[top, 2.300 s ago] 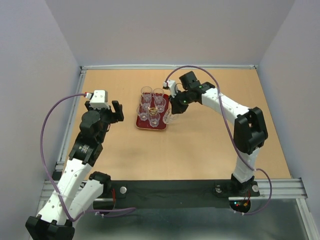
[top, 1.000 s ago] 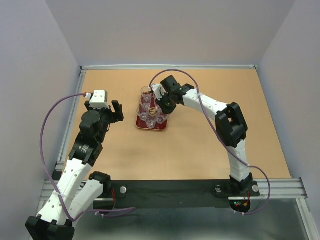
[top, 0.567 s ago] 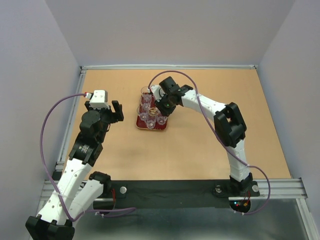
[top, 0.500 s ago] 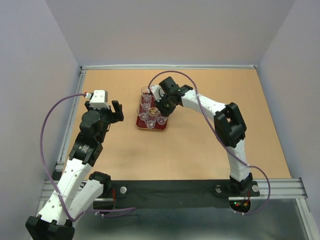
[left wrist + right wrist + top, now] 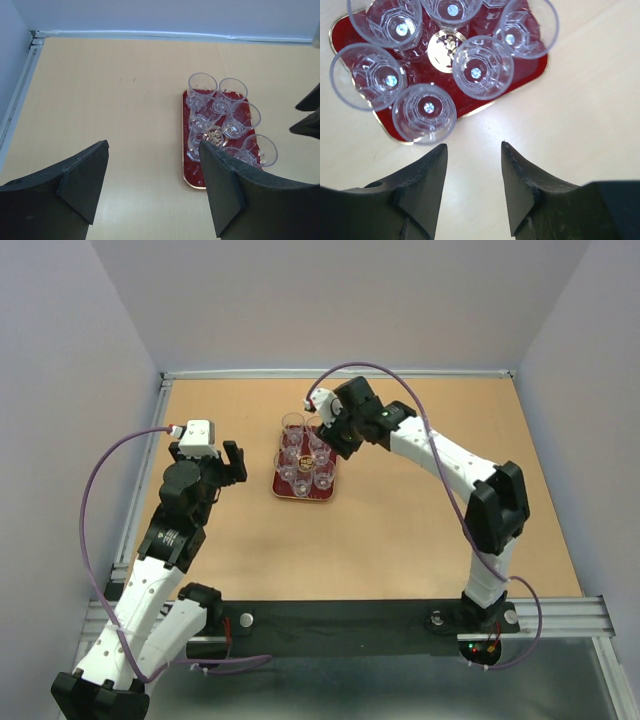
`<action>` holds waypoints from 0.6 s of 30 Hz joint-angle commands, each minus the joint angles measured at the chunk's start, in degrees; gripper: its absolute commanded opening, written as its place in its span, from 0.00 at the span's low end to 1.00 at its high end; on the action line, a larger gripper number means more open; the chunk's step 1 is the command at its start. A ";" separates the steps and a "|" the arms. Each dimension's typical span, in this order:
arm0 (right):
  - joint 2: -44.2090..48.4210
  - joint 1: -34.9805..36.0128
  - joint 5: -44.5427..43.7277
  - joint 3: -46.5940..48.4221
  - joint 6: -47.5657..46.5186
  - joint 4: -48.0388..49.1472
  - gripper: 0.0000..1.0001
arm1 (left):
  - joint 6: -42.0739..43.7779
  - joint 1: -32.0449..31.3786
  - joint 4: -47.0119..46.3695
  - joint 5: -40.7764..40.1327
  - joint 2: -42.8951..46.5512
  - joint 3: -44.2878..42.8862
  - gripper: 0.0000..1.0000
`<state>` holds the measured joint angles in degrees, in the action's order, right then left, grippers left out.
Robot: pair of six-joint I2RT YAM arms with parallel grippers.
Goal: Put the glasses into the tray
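Note:
The dark red tray (image 5: 289,490) lies mid-table, left of centre. Several clear glasses (image 5: 302,455) stand upright on it, packed around the gold emblem (image 5: 445,46). My right gripper (image 5: 333,438) is open and empty, hovering just off the tray's far right edge. In the right wrist view its tips (image 5: 473,146) are over bare wood, just short of the nearest glass (image 5: 424,113) and the tray (image 5: 527,67). My left gripper (image 5: 235,462) is open and empty, well left of the tray. The left wrist view (image 5: 153,146) shows the tray (image 5: 192,167) and glasses (image 5: 201,90) ahead to the right.
A white rail (image 5: 160,430) runs along the table's left edge and grey walls close in the back and sides. The right gripper's dark fingers (image 5: 307,115) show at the right edge of the left wrist view.
The right gripper carried a glass from beside the tray's right edge onto the tray, let it go, and has drawn back, open. The left arm has not moved.

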<state>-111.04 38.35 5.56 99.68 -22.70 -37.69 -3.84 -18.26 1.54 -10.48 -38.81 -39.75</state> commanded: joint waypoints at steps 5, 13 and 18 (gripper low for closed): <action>13.30 -2.13 -4.42 -6.42 -3.67 1.48 0.57 | 1.02 -0.02 -2.51 -1.65 0.93 0.64 0.84; 29.46 -20.32 6.39 -23.08 2.47 10.85 0.79 | 1.20 -0.02 -2.77 -2.88 1.19 0.90 0.84; 46.93 -29.97 2.03 -38.37 8.88 23.08 1.00 | 1.46 -0.02 -2.95 -4.37 1.89 1.07 0.84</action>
<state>-74.46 12.14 8.71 68.62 -19.44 -27.05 -3.38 -18.26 1.54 -12.73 -38.39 -39.72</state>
